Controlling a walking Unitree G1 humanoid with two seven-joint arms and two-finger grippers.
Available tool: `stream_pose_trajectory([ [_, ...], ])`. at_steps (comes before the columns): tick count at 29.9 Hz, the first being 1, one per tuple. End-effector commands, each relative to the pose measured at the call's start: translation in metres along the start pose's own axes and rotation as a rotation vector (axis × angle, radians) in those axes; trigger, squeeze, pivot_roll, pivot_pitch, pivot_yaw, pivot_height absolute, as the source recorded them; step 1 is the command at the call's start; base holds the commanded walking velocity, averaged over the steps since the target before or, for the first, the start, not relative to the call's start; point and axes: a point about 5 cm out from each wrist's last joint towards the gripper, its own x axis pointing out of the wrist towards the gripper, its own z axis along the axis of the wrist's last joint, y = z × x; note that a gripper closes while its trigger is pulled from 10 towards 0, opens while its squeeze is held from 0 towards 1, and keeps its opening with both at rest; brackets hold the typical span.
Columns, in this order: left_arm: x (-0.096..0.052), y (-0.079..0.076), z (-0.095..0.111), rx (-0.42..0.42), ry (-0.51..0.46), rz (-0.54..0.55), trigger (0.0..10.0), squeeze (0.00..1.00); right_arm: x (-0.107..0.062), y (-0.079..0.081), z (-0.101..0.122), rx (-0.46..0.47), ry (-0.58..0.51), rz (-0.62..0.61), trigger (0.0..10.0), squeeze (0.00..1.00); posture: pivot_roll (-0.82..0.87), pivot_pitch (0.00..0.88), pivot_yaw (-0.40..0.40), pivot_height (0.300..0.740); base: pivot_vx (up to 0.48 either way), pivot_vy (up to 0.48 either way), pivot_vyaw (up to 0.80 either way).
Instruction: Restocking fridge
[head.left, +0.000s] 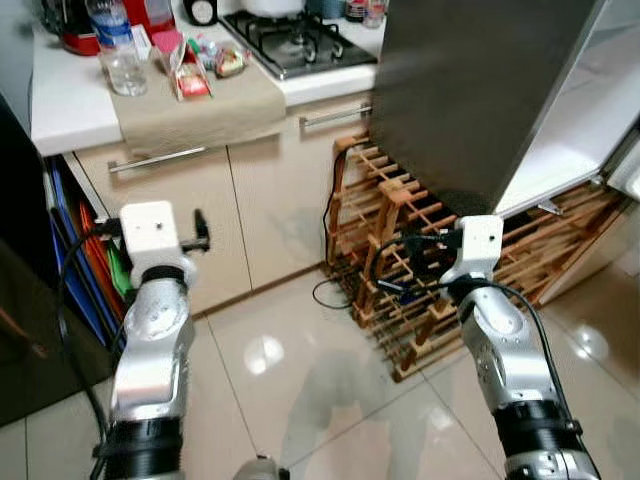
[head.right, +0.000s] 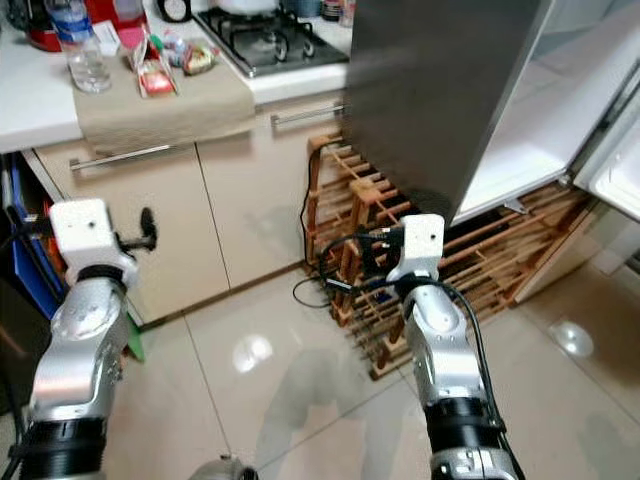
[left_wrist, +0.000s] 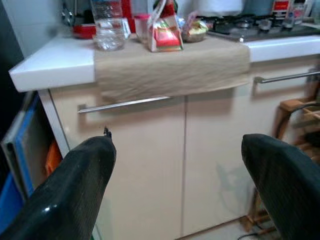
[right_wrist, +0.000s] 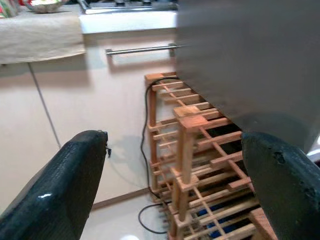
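The fridge (head.left: 470, 90) stands at the right with its grey side wall toward me, its door open at the far right and a white shelf (head.left: 590, 120) showing inside. On the beige cloth (head.left: 200, 105) on the white counter (head.left: 70, 110) lie a clear water bottle (head.left: 118, 45), a red and green packet (head.left: 188, 72) and a wrapped snack (head.left: 228, 62). My left gripper (left_wrist: 180, 165) is open and empty, held in front of the cabinet door below the cloth. My right gripper (right_wrist: 175, 175) is open and empty, facing the wooden rack (head.left: 400, 240) beside the fridge.
A gas hob (head.left: 300, 40) sits on the counter to the right of the cloth. Black cables (head.left: 335, 290) trail on the tiled floor (head.left: 300, 380) by the wooden rack. Blue and orange boards (head.left: 85, 250) lean in the gap left of the cabinet. A dark surface (head.left: 20, 300) rises at the far left.
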Motion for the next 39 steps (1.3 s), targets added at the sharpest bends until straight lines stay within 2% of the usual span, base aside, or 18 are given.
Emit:
stream_pose_trajectory([
  [1,0.0,-0.005,-0.001,-0.01,0.005,-0.022,10.0,0.0,0.001,-0.002,0.009,-0.016,-0.036,-0.002,10.0,0.0,0.04,0.0,0.013,0.74,0.0,0.0,0.57],
  [3,0.001,-0.014,-0.002,-0.018,0.012,-0.062,10.0,0.0,0.0,-0.001,0.008,-0.026,-0.039,0.007,10.0,0.0,0.03,0.0,0.022,0.74,0.0,0.0,0.55],
  [6,0.002,-0.018,-0.003,-0.007,0.022,-0.066,10.0,0.0,0.0,-0.002,0.006,-0.006,-0.036,-0.003,10.0,0.0,0.04,0.0,0.021,0.74,0.0,0.0,0.5],
  [8,0.0,-0.018,-0.001,0.016,-0.007,-0.095,10.0,0.0,-0.001,0.0,0.006,0.009,-0.036,0.0,10.0,0.0,0.04,0.0,0.013,0.74,0.0,0.0,0.48],
  [9,-0.004,-0.017,-0.004,0.033,-0.012,-0.123,10.0,0.0,-0.002,0.001,0.003,0.018,-0.031,0.004,10.0,0.02,0.05,0.0,0.002,0.74,0.0,0.0,0.47],
  [11,-0.011,-0.015,-0.009,0.018,-0.011,-0.164,10.0,0.0,-0.005,0.0,-0.002,0.047,-0.012,-0.02,10.0,0.02,0.06,0.0,-0.012,0.74,0.0,0.0,0.47],
  [13,-0.022,-0.008,-0.016,0.043,0.005,-0.189,10.0,0.0,-0.017,0.003,-0.007,0.071,0.006,-0.022,10.0,0.07,0.06,0.0,-0.023,0.74,0.0,0.0,0.47],
  [15,-0.034,0.002,-0.026,0.019,0.066,-0.168,10.0,0.0,-0.034,0.005,-0.014,0.037,0.029,0.011,10.0,0.11,0.07,0.0,-0.027,0.74,0.0,0.0,0.47],
  [17,-0.036,0.006,-0.028,0.005,0.085,-0.156,10.0,0.0,-0.038,0.006,-0.016,0.026,0.036,0.021,10.0,0.11,0.07,0.0,-0.029,0.74,0.0,0.0,0.46],
  [18,-0.04,0.01,-0.031,-0.034,0.116,-0.117,10.0,0.0,-0.047,0.002,-0.023,0.021,0.067,0.041,10.0,0.18,0.07,0.0,-0.036,0.74,0.0,0.0,0.45],
  [22,-0.034,0.006,-0.03,-0.059,0.115,-0.087,10.0,0.0,-0.043,0.003,-0.025,0.013,0.078,0.06,10.0,0.23,0.07,0.0,-0.037,0.74,0.0,0.0,0.45],
  [25,-0.024,-0.005,-0.018,-0.057,0.065,-0.11,10.0,0.0,-0.029,0.013,-0.013,0.011,0.042,0.092,10.0,0.24,0.06,0.0,-0.022,0.74,0.0,0.0,0.45],
  [27,-0.018,-0.017,-0.012,-0.015,0.036,-0.149,10.0,0.0,-0.024,0.017,-0.008,0.006,0.027,0.101,10.0,0.24,0.04,0.0,-0.003,0.74,0.0,0.0,0.46],
  [33,-0.012,-0.023,-0.007,0.027,0.02,-0.169,10.0,0.0,-0.023,0.022,-0.008,0.006,0.025,0.117,10.0,0.25,0.02,0.0,0.017,0.74,0.0,0.0,0.46],
  [39,-0.01,-0.026,-0.01,0.018,0.036,-0.179,10.0,0.0,-0.025,0.025,-0.011,0.014,0.032,0.127,10.0,0.31,0.01,0.0,0.027,0.74,0.0,0.0,0.45],
])
